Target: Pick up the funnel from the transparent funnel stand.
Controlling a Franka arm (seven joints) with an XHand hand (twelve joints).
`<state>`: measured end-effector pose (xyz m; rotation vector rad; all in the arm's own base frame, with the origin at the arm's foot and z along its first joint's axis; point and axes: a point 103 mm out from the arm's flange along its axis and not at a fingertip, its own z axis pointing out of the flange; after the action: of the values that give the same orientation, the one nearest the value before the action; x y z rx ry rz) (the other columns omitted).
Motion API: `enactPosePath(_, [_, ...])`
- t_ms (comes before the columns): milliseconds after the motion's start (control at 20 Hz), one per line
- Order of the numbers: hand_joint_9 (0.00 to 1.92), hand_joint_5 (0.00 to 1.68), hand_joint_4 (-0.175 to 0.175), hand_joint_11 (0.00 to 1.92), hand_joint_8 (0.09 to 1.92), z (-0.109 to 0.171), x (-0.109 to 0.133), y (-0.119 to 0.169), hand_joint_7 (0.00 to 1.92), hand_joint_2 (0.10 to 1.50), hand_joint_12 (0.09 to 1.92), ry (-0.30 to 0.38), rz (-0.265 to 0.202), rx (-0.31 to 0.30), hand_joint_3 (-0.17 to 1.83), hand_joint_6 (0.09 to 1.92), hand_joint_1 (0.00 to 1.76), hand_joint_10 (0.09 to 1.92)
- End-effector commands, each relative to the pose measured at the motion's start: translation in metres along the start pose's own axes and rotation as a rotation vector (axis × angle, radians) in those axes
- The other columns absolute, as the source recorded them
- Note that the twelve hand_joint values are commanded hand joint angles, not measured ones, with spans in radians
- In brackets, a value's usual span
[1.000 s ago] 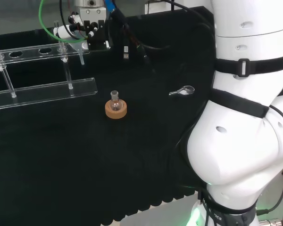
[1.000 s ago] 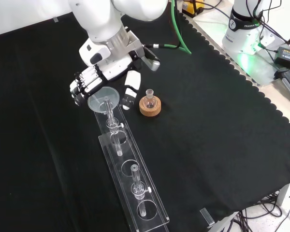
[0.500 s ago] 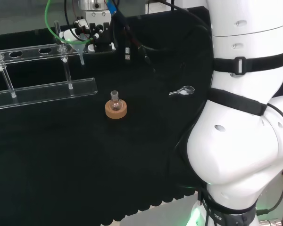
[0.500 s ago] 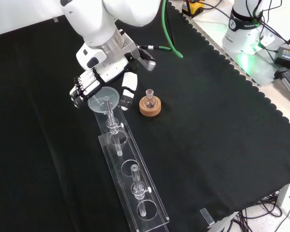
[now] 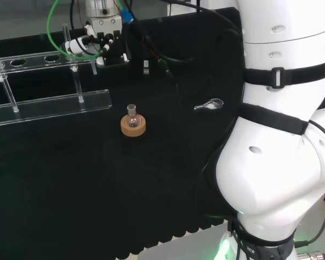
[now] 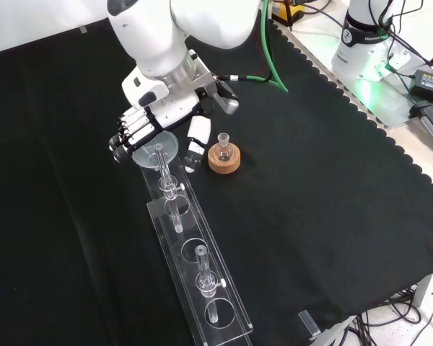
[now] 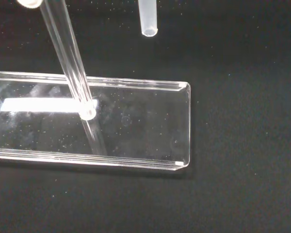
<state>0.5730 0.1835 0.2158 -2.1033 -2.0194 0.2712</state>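
The funnel (image 6: 156, 148) sits loose by the hand's (image 6: 150, 119) open fingers (image 6: 128, 134) above the stand's (image 6: 195, 282) end.

a lab: a bench (image 6: 332, 187) under black cloth, a clear funnel stand (image 6: 195, 281), and beside it a small flask (image 6: 223, 146) on a cork ring (image 6: 224, 161).

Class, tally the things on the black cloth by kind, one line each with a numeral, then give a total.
Funnel: 1
Transparent funnel stand: 1
Small flask: 1
Cork ring: 1
Clear scoop: 1
Total: 5
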Motion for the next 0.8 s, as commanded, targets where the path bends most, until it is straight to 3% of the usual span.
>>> enactPosePath(50, [0.0,0.08,0.051,0.0,0.09,0.004,0.014,0.0,0.01,0.83,1.59,-0.088,0.026,-0.018,0.09,0.09,0.0,0.82])
enactPosePath(200, [0.05,0.17,0.038,0.06,0.11,0.006,0.024,0.001,0.05,0.85,1.6,-0.155,0.039,-0.054,0.1,0.09,0.0,0.96])
enactPosePath(350, [0.18,0.26,0.015,0.16,0.54,0.006,0.013,0.0,0.01,0.86,1.56,-0.149,0.058,-0.074,0.1,0.09,0.0,1.03])
enactPosePath(450, [0.25,0.29,-0.008,0.26,0.71,0.004,0.011,0.001,0.0,0.86,1.53,-0.138,0.061,-0.082,0.11,0.09,0.0,1.05])
enactPosePath(600, [0.34,0.32,-0.074,0.47,0.86,0.002,0.016,0.0,0.0,0.88,1.44,-0.139,0.059,-0.102,0.12,0.09,0.0,1.07])
enactPosePath(700, [0.42,0.32,-0.134,0.63,0.92,0.001,0.019,-0.001,0.0,0.9,1.4,-0.131,0.019,-0.12,0.13,0.09,0.01,1.07])
enactPosePath(800, [0.55,0.3,-0.165,0.84,0.97,-0.001,0.02,0.0,0.0,0.93,1.35,-0.088,-0.012,-0.14,0.15,0.09,0.04,1.08])
